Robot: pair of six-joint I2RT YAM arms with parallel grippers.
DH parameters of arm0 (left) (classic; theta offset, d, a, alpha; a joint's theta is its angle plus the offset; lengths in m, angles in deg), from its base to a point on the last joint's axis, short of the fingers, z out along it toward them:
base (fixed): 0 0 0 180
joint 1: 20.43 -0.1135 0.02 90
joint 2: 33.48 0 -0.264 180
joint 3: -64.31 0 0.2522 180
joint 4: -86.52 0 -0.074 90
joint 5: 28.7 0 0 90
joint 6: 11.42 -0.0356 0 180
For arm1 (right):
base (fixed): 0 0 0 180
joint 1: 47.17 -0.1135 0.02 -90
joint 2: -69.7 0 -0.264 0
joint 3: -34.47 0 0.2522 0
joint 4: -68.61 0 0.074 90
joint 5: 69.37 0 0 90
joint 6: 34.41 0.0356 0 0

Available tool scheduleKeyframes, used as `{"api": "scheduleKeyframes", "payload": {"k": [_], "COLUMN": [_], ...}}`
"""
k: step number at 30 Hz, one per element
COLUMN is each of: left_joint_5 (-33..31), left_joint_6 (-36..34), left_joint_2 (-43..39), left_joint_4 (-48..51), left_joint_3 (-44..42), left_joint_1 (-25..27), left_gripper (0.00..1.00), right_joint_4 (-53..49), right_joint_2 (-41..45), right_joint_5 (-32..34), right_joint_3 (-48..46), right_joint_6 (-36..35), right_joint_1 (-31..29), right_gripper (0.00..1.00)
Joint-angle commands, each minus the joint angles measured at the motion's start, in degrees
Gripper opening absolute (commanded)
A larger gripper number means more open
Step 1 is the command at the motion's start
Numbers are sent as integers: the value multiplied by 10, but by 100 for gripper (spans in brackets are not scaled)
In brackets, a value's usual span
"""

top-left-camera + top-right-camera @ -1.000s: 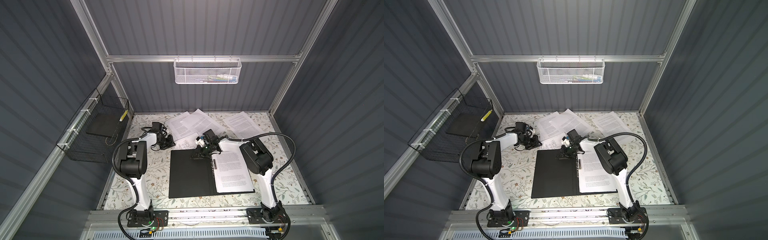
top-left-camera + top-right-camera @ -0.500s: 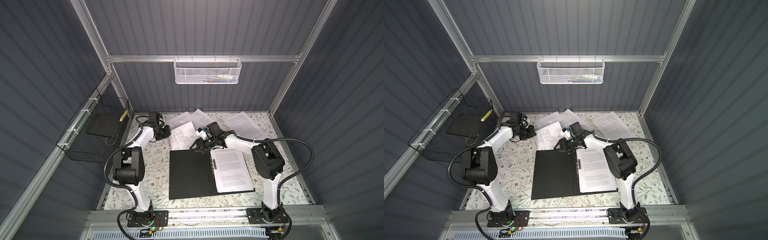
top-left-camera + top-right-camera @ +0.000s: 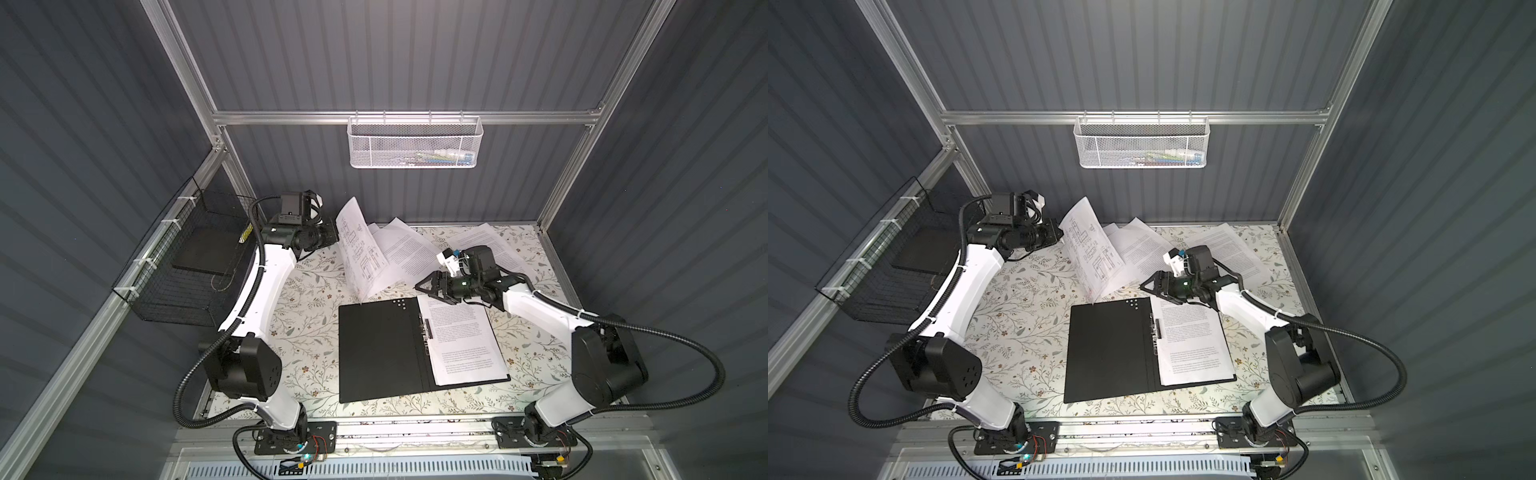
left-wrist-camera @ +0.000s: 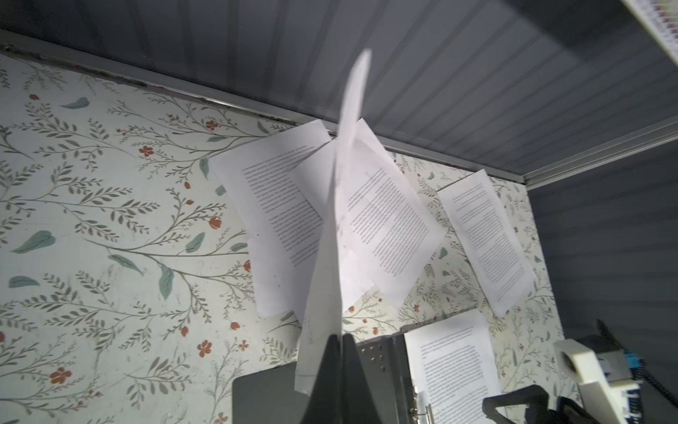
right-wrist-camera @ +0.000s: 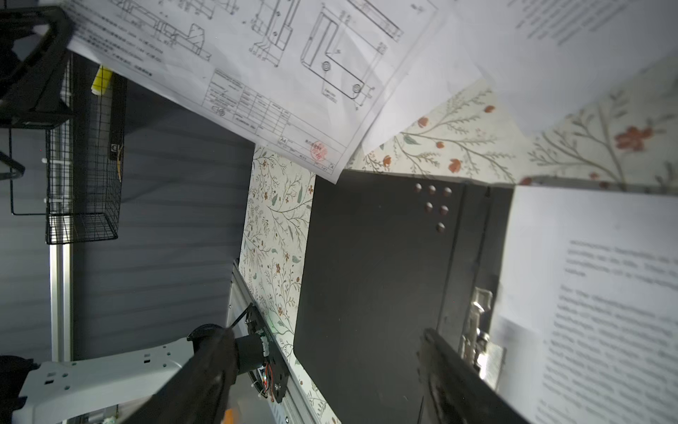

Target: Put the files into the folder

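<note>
The folder (image 3: 378, 349) (image 3: 1108, 349) lies open on the table, black inside up, with a metal clip (image 3: 424, 328) at its spine. One printed text sheet (image 3: 461, 345) (image 5: 605, 293) rests on its right half. My left gripper (image 3: 336, 236) (image 4: 343, 339) is shut on the edge of a sheet with line drawings (image 3: 357, 253) (image 5: 257, 55). That sheet hangs nearly upright, its low corner near the folder's far left corner. My right gripper (image 3: 428, 287) (image 5: 323, 352) stands open and holds nothing, well above the folder's far edge by the spine. More files (image 3: 407, 253) (image 3: 490, 245) lie at the back.
A black wire basket (image 3: 187, 266) hangs on the left wall beside my left arm. A white mesh basket (image 3: 415, 143) hangs on the back wall above the table. Aluminium frame posts stand at the back corners.
My left gripper has risen toward the back, lifting the drawing sheet from flat to nearly upright. My right gripper has opened, and that arm's elbow has swung out to the right.
</note>
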Motion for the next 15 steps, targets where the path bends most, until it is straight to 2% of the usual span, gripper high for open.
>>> {"api": "scheduleKeyframes", "payload": {"k": [1,3,7,9,11,15], "left_joint_5": [46,86,99,133,159,195], "left_joint_6": [26,23,-5,-8,-18,-40], "left_joint_2": [-28,-29,-19,-5,12,42], "left_joint_4": [25,30,60,74,93,127], "left_joint_3": [23,34,84,113,144,192], "left_joint_1": [9,21,64,77,97,133], "left_gripper": [0,0,0,0,0,0], "right_joint_4": [-31,-44,-33,-13,14,95], "right_joint_2": [48,66,89,88,74,40], "right_joint_5": [32,35,41,43,31,-18], "right_joint_3": [-22,-29,-37,-38,-36,-35], "right_joint_6": [-42,-74,-106,-116,-125,-121], "right_joint_1": [16,23,26,29,38,66], "right_gripper": [83,85,90,92,99,99]}}
